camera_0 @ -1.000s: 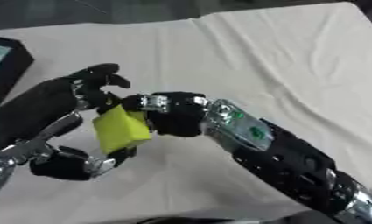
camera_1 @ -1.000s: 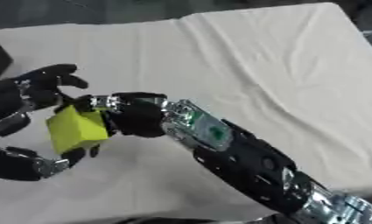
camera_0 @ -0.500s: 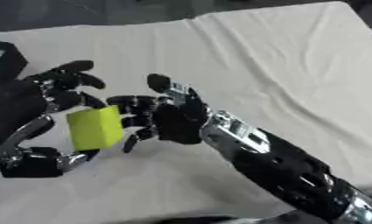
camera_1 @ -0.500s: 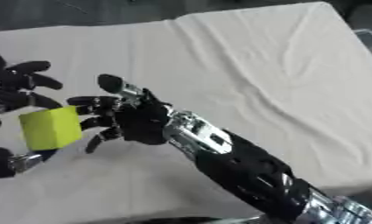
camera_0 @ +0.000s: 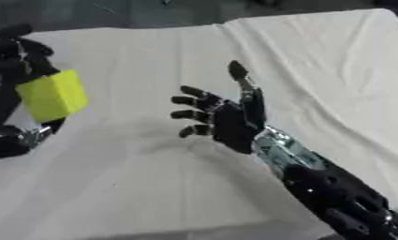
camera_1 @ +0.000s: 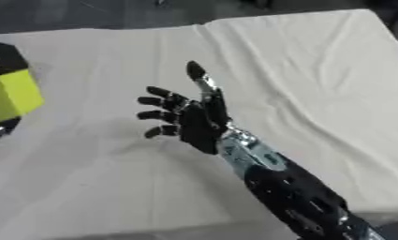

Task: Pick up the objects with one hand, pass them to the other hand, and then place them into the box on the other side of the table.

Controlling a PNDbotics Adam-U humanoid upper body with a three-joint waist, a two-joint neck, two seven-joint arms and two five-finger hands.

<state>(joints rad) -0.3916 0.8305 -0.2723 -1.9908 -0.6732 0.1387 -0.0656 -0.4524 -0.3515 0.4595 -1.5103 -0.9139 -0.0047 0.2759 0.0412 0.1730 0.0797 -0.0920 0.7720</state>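
At the far left edge the left hand [camera_0: 9, 61] holds a yellow block [camera_0: 53, 95] above the worktop [camera_0: 136, 187], black fingers curled at the block's upper corner and a dark thumb or finger under its lower edge (most of this hand is cut off by the frame, and in the right eye view little more than the block and the box's corner above it shows). The block is tilted, one pale face turned upward. Well apart from it, toward the middle, the right hand [camera_0: 226, 122] is open and empty, one digit straight and pointing up, the others spread toward the block with their tips a little bent. Its black and silver forearm [camera_0: 316, 183] runs down to the lower right corner, where it is cut off. A creased white cloth [camera_0: 316, 61] covers the worktop; the box's dark corner shows behind the block
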